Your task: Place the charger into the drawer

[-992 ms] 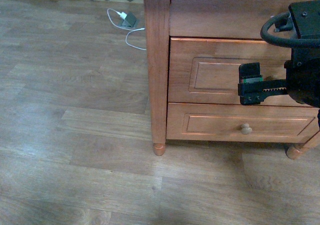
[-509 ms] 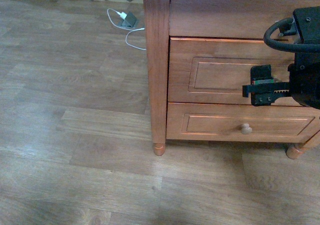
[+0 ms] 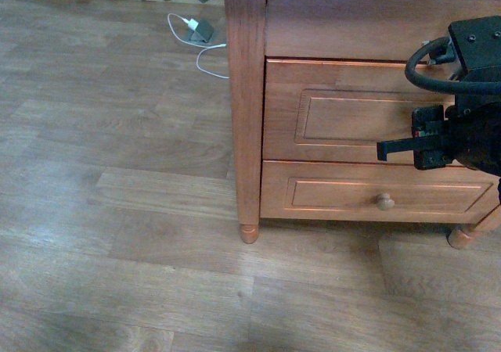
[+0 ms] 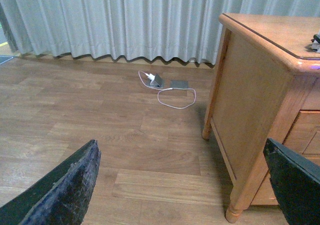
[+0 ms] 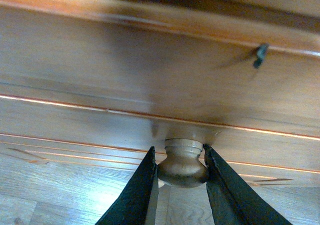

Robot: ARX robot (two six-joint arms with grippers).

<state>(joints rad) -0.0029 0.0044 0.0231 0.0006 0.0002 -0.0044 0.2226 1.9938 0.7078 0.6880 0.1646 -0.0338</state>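
— What has the right claw got?

— Its two dark fingers are narrowed onto the knob, one pressed against each side. That pale round knob sits on the drawer, the taller one with the recessed panel.

— And around it, from the front?

— At seven o'clock of the claw is the smaller knob on the shallower drawer. At nine o'clock stands the cabinet's turned leg. Far out at ten o'clock a grey-green block lies on the wooden floor with its loose white cable.

— The left claw?

— Spread wide, holding nothing, well apart from the cabinet, facing the curtain.

— Where is the charger?

— It seems to be the small dark-and-pale thing on the worktop, cut off by the frame; I can't be sure.
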